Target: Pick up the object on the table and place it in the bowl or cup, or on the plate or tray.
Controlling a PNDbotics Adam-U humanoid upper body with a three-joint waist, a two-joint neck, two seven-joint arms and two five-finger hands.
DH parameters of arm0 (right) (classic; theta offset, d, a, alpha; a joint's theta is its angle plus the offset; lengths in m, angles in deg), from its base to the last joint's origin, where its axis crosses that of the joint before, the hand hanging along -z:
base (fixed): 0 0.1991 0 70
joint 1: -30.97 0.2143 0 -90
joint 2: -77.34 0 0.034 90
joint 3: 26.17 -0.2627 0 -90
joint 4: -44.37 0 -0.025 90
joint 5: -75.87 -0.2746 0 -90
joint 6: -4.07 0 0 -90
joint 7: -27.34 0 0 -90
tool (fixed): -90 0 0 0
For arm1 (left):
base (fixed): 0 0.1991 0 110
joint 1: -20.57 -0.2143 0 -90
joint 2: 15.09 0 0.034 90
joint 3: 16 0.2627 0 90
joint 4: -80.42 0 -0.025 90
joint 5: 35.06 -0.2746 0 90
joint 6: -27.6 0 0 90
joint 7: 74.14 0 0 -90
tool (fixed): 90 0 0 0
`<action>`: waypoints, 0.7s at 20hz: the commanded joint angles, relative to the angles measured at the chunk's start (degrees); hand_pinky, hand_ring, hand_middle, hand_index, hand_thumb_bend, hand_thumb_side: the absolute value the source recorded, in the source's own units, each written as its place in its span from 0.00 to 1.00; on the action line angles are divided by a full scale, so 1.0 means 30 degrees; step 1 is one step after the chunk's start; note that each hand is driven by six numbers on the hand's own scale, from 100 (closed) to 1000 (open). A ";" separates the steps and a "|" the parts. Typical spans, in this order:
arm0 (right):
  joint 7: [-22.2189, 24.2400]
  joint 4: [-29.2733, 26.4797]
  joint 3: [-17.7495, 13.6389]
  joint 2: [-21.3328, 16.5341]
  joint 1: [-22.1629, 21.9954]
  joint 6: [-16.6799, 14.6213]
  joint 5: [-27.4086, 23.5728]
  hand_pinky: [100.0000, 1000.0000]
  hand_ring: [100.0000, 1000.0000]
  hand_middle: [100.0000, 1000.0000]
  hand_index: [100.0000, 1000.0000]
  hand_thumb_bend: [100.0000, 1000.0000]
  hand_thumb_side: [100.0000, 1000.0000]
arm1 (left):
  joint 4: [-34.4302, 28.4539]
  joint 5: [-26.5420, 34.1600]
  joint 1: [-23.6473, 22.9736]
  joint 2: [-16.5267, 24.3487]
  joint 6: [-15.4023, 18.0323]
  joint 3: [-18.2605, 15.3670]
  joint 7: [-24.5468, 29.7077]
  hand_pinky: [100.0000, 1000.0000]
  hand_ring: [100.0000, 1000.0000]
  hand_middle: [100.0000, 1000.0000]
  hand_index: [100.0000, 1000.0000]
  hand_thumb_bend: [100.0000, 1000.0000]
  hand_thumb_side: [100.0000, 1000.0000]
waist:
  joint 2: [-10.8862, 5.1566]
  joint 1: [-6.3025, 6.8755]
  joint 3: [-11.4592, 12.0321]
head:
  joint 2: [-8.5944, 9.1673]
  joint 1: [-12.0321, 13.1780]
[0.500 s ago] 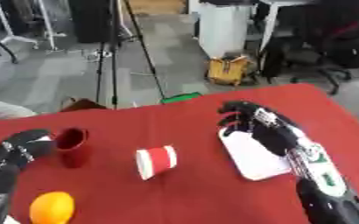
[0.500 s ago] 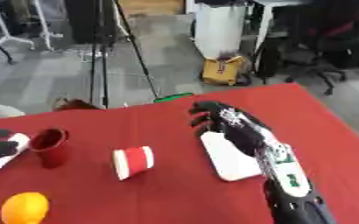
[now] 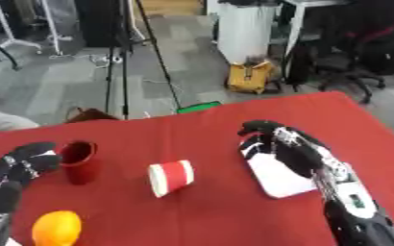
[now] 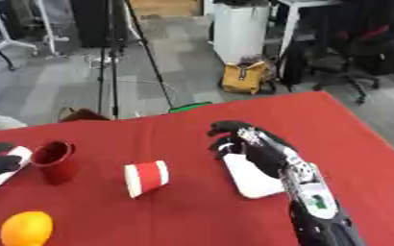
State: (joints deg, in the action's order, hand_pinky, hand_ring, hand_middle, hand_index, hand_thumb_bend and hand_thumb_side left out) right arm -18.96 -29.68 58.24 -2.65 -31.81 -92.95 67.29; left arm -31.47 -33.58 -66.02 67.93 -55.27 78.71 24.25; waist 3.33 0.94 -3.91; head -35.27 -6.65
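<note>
Bare red counter [image 3: 209,211] lies open between the tipped cup [image 3: 170,177] and the white tray [image 3: 276,175] — a clear lane for me. My right hand [image 3: 283,146] hangs over the tray's far end. Leftward, the dark red cup [image 3: 79,161] and orange [image 3: 55,228] crowd my left hand [image 3: 22,163].

Orange [image 3: 56,228] near table's front-left, white tray [image 3: 277,174] right.
</note>
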 commanded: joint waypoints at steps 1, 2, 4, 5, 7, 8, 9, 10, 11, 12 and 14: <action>0.0039 -0.0137 -0.0006 -0.0412 0.0278 -0.0002 0.0143 0.56 0.66 0.73 0.85 0.00 0.76 | -0.0198 -0.0006 0.0071 0.0120 -0.0002 -0.0054 0.0039 0.77 0.72 0.75 0.78 0.67 0.78 | -0.0139 -0.0017 -0.0008 | 0.0024 -0.0005; 0.0027 -0.0179 -0.0022 -0.0402 0.0281 -0.0007 0.0116 0.55 0.65 0.71 0.84 0.00 0.76 | -0.0198 -0.0005 0.0070 0.0118 -0.0003 -0.0052 0.0041 0.77 0.72 0.75 0.78 0.67 0.78 | -0.0139 -0.0016 -0.0011 | -0.0001 0.0028; -0.0045 -0.0430 -0.0065 -0.0380 0.0278 -0.0042 -0.0010 0.53 0.63 0.69 0.83 0.00 0.74 | -0.0199 -0.0003 0.0074 0.0112 0.0001 -0.0046 0.0052 0.77 0.72 0.75 0.77 0.67 0.77 | -0.0137 -0.0013 -0.0019 | -0.0044 0.0096; -0.0157 -0.0673 -0.0104 -0.0370 0.0282 -0.0122 -0.0132 0.53 0.63 0.69 0.83 0.00 0.74 | -0.0203 -0.0001 0.0075 0.0111 0.0004 -0.0047 0.0054 0.77 0.72 0.75 0.77 0.67 0.77 | -0.0136 -0.0011 -0.0023 | -0.0058 0.0137; -0.0433 -0.1318 -0.0164 -0.0337 0.0313 -0.0395 -0.0396 0.51 0.62 0.68 0.83 0.00 0.73 | -0.0213 0.0004 0.0077 0.0109 0.0010 -0.0048 0.0058 0.77 0.72 0.75 0.77 0.67 0.77 | -0.0136 -0.0005 -0.0029 | -0.0077 0.0214; -0.0585 -0.1669 -0.0173 -0.0315 0.0313 -0.0541 -0.0536 0.51 0.62 0.67 0.83 0.00 0.72 | -0.0216 0.0005 0.0077 0.0110 0.0012 -0.0047 0.0062 0.77 0.72 0.75 0.77 0.67 0.77 | -0.0136 -0.0002 -0.0032 | -0.0089 0.0240; -0.0734 -0.2029 -0.0169 -0.0284 0.0324 -0.0671 -0.0688 0.51 0.62 0.67 0.83 0.00 0.72 | -0.0215 0.0003 0.0076 0.0117 0.0013 -0.0042 0.0069 0.77 0.72 0.75 0.77 0.67 0.77 | -0.0134 0.0000 -0.0041 | -0.0108 0.0262; -0.0844 -0.2299 -0.0149 -0.0265 0.0325 -0.0739 -0.0798 0.51 0.62 0.67 0.82 0.00 0.71 | -0.0213 -0.0001 0.0075 0.0121 0.0012 -0.0039 0.0077 0.78 0.72 0.75 0.77 0.67 0.77 | -0.0136 0.0000 -0.0044 | -0.0123 0.0278; -0.0924 -0.2570 -0.0124 -0.0249 0.0333 -0.0799 -0.0916 0.51 0.62 0.67 0.82 0.00 0.71 | -0.0207 -0.0010 0.0073 0.0122 0.0009 -0.0038 0.0085 0.78 0.72 0.75 0.77 0.67 0.77 | -0.0138 -0.0001 -0.0048 | -0.0134 0.0303; -0.0982 -0.2771 -0.0101 -0.0245 0.0329 -0.0810 -0.0999 0.51 0.62 0.67 0.82 0.00 0.70 | -0.0204 -0.0020 0.0074 0.0124 0.0009 -0.0039 0.0090 0.78 0.72 0.75 0.77 0.67 0.77 | -0.0141 0.0000 -0.0051 | -0.0139 0.0342; -0.1068 -0.3118 -0.0072 -0.0259 0.0320 -0.0825 -0.1168 0.50 0.62 0.67 0.82 0.00 0.70 | -0.0226 -0.0076 0.0070 0.0175 0.0020 -0.0071 0.0082 0.78 0.72 0.75 0.77 0.67 0.77 | -0.0146 0.0015 -0.0061 | -0.0174 0.0639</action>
State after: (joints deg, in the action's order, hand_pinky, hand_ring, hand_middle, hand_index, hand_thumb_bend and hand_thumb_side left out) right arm -21.81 -36.93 58.18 -2.63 -31.81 -95.31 64.67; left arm -31.48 -33.62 -66.03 67.93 -55.32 78.72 24.35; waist 3.33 0.98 -4.02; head -35.38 -5.08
